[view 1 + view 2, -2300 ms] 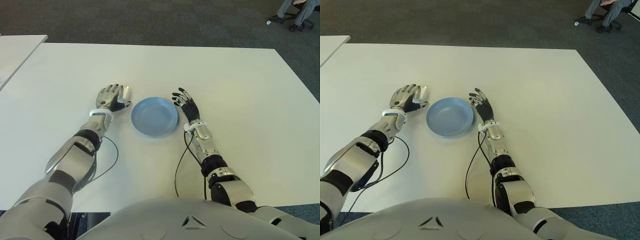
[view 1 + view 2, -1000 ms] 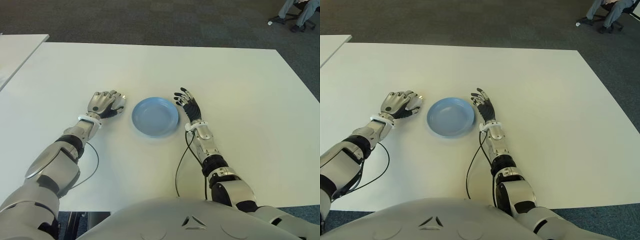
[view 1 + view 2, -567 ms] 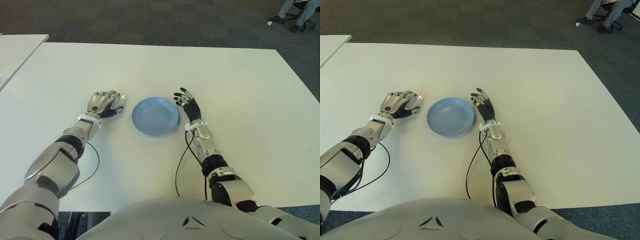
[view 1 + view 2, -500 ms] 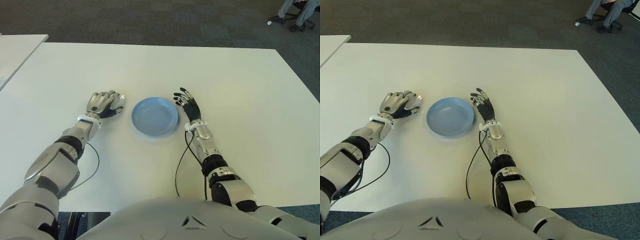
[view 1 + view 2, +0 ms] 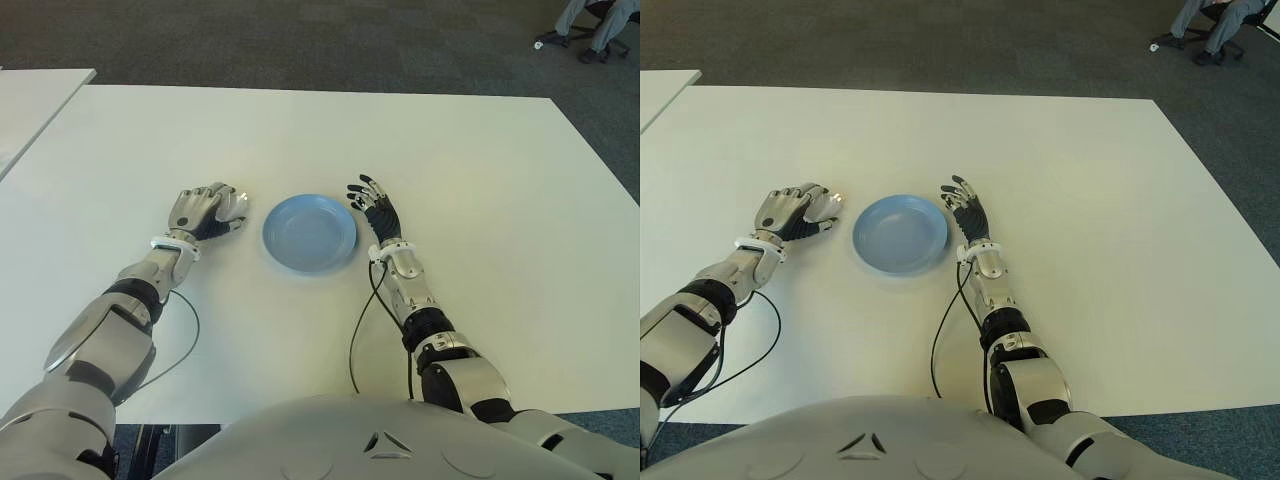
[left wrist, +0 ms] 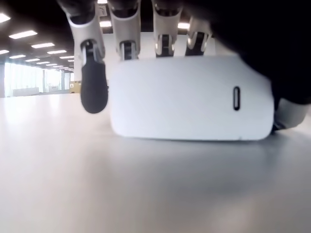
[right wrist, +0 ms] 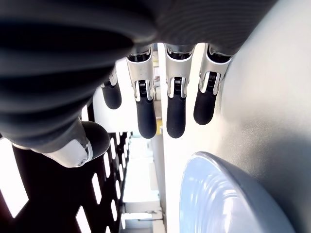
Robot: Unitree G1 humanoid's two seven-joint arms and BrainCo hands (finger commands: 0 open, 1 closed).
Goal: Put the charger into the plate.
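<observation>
White plastic fills the left wrist view: the charger (image 6: 189,99) is seen lying on the table (image 5: 480,170), with the fingers (image 6: 93,73) of the left hand (image 5: 205,208) curled down over its top, so it is gripped but not lifted. In the eye views this hand is placed knuckles-up just to the left of the blue plate (image 5: 309,232), close to its rim but apart from it, with the forearm stretched back toward the robot's body. The right hand (image 5: 374,208) is shown just beside the plate's right edge, palm turned inward, its fingers (image 7: 146,104) extended and relaxed, nothing held between them.

Compared with half a second ago, the left hand is found shifted slightly to the left and a little nearer the robot, away from the plate, the charger being kept beneath the fingers. The right hand and the plate are unchanged in place.
</observation>
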